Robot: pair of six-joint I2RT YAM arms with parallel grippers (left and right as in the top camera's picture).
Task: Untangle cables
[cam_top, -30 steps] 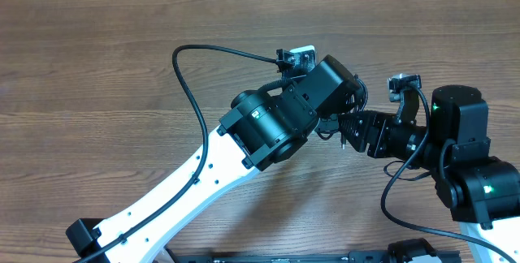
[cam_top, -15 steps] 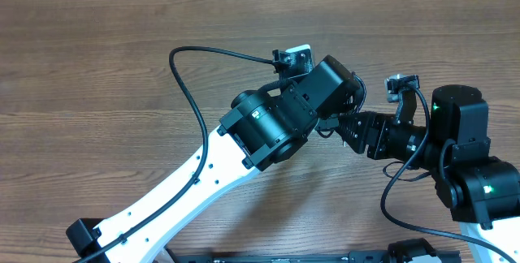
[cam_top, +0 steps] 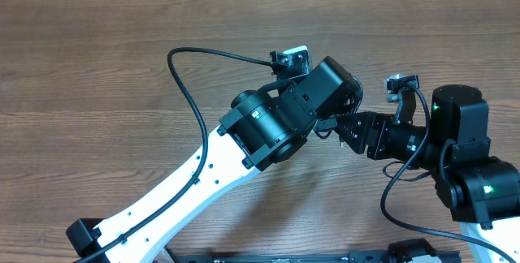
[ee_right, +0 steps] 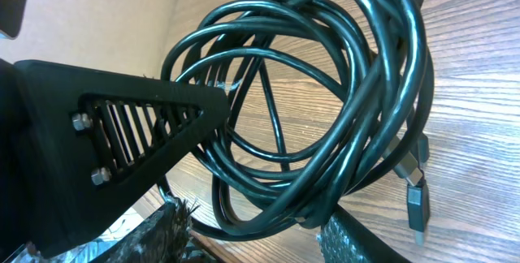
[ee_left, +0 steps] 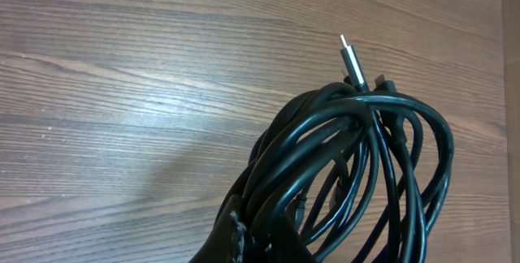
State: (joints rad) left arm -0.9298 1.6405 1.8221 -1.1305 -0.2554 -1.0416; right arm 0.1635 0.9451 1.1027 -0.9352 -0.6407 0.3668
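Coiled cables (ee_left: 318, 105) sit clamped in the closed left fingers (ee_left: 236, 243); the right fingers (ee_right: 122, 133) straddle the coil, grip unclear.

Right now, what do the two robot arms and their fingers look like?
The left arm has a long white link with small holes, black rounded joint housings and a black arm cable looping outside it. The right arm is mostly black, with two green lights. A right finger is a black wedge with slots and two bolts.
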